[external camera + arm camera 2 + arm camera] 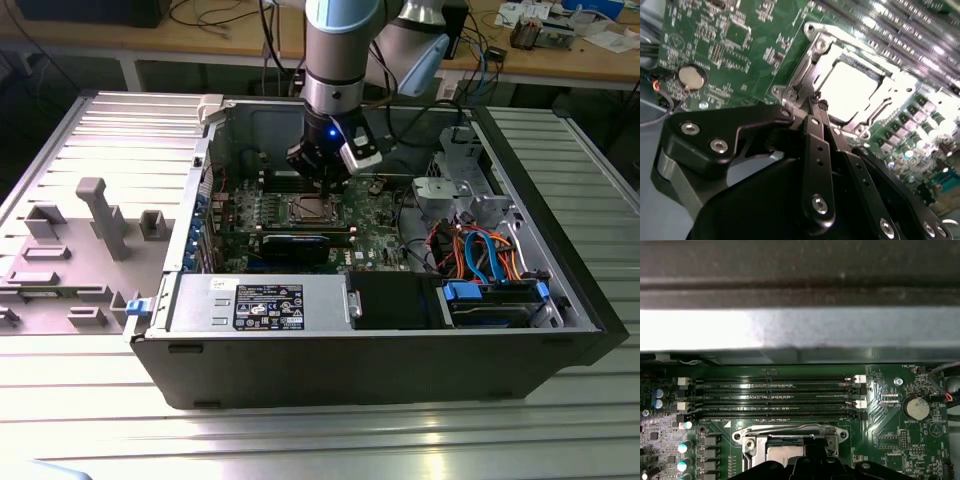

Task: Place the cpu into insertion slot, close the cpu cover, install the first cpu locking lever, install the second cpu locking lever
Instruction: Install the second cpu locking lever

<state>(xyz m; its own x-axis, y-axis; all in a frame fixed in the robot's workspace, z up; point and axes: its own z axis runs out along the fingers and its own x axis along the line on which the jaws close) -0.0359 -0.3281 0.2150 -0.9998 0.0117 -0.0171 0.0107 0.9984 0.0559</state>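
Gripper [816,102] hovered just above the insertion slot [311,209] inside the open computer case [380,360], fingers pressed together on nothing; cpu [847,90] sat in the socket, cpu cover [815,50] framing it

The arm [340,50] comes straight down in the exterior view, its grey-and-blue wrist section vertical, a blue light glowing just above the gripper [322,180], which points downward. In the second wrist view the gripper [816,102] has its two slim black fingers [815,150] pressed together, tips meeting with no gap between them and nothing clamped.
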